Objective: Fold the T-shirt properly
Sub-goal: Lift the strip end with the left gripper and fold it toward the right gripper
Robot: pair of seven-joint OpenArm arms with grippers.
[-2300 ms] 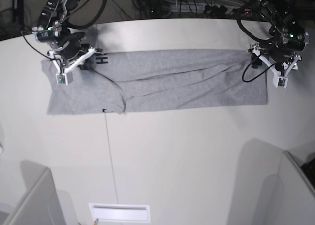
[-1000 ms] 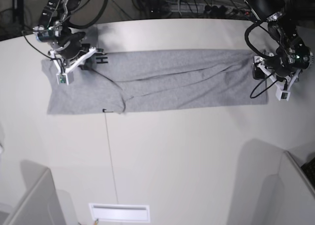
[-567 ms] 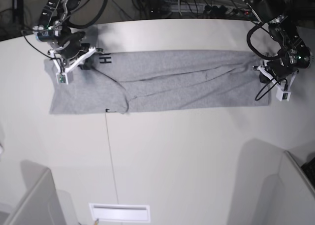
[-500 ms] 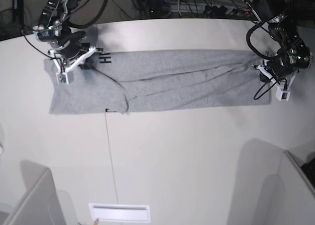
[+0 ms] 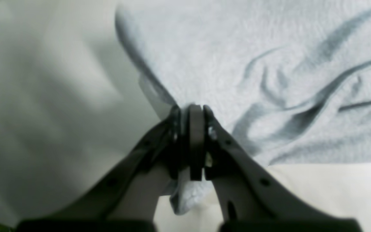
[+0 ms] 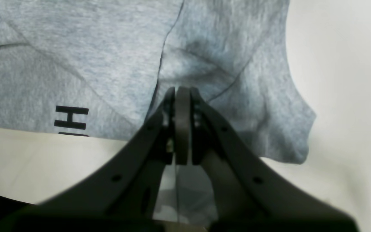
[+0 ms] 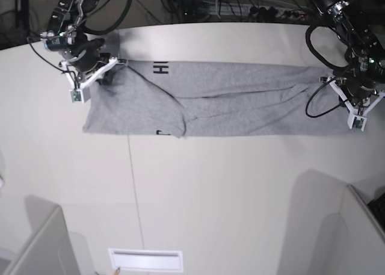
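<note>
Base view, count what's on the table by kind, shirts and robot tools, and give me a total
T-shirt: 1, grey, stretched out flat in a long band
Robot tools: 2, the left tool and the right tool, only the left one shut on one end of the shirt
Total: 3

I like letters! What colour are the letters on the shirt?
Black, on the grey T-shirt; letters clearest in the right wrist view.

Black block lettering stood on the T-shirt (image 6: 114,64) near my right jaws: I could read an "H" (image 6: 71,117); any further letters were cut off.
</note>
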